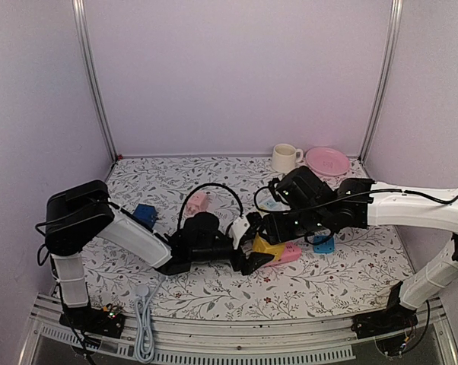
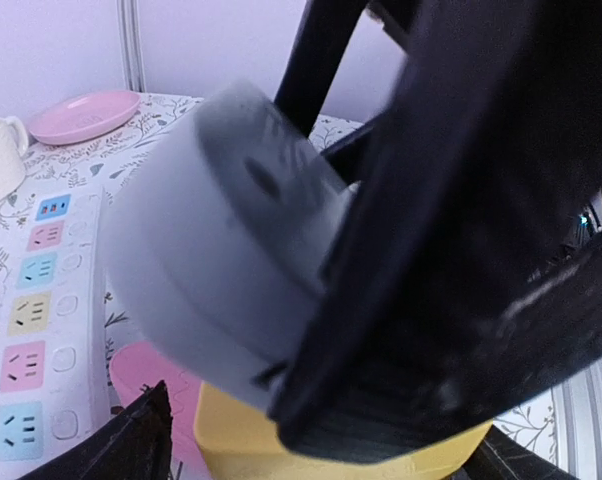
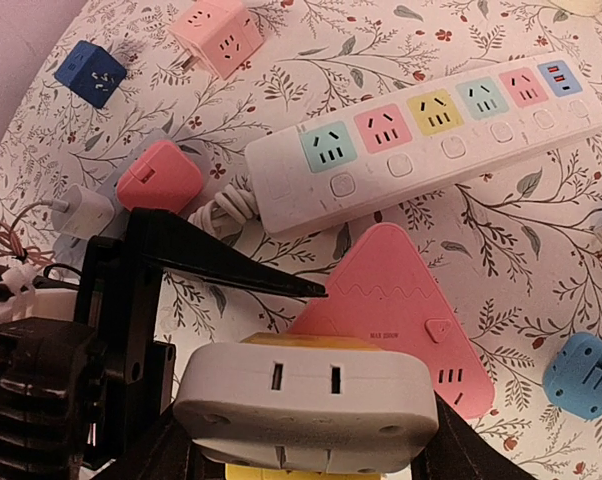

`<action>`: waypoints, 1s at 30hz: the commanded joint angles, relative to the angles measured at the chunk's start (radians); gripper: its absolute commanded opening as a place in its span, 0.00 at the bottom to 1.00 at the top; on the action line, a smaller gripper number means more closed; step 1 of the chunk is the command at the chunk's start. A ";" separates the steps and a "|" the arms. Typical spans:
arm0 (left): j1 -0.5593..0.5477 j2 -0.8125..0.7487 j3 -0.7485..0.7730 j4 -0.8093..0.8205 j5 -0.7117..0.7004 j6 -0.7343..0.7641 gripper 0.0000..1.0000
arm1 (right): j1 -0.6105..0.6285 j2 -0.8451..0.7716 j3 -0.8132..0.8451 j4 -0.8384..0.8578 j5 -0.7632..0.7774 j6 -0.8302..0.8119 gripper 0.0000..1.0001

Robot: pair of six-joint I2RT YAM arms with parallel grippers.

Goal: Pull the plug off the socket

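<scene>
The left end effector (image 1: pixel 246 245) stood with jaws apart around the yellow socket. The plug sat in the yellow socket (image 1: pixel 265 248) held above the tabletop (image 1: pixel 214 293). The right end effector (image 1: pixel 273 226) flanked both, but its grip could not be told. The sound move was to close squarely, brace the socket and pull straight.

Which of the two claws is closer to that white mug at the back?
Right. The right gripper is in front of the mug, slightly left; the left gripper sits farther toward the table's front edge.
</scene>
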 commanded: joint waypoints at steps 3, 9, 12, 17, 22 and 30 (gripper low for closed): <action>-0.024 -0.024 0.026 0.020 0.036 0.011 0.85 | 0.018 -0.021 0.034 0.120 -0.081 -0.013 0.34; -0.024 -0.003 0.038 -0.016 0.039 -0.003 0.56 | 0.018 -0.028 0.035 0.120 -0.075 -0.010 0.34; -0.025 0.000 0.045 -0.035 0.034 -0.004 0.37 | 0.015 -0.026 0.033 0.117 -0.066 -0.006 0.34; -0.025 0.058 0.048 -0.050 0.029 -0.005 0.24 | -0.007 -0.032 0.068 0.088 -0.025 -0.006 0.33; -0.020 0.087 0.037 -0.048 0.018 -0.030 0.23 | -0.033 -0.056 0.111 0.077 -0.003 -0.028 0.32; 0.005 0.097 0.021 -0.038 0.023 -0.062 0.25 | -0.088 -0.087 0.085 0.083 -0.064 -0.009 0.31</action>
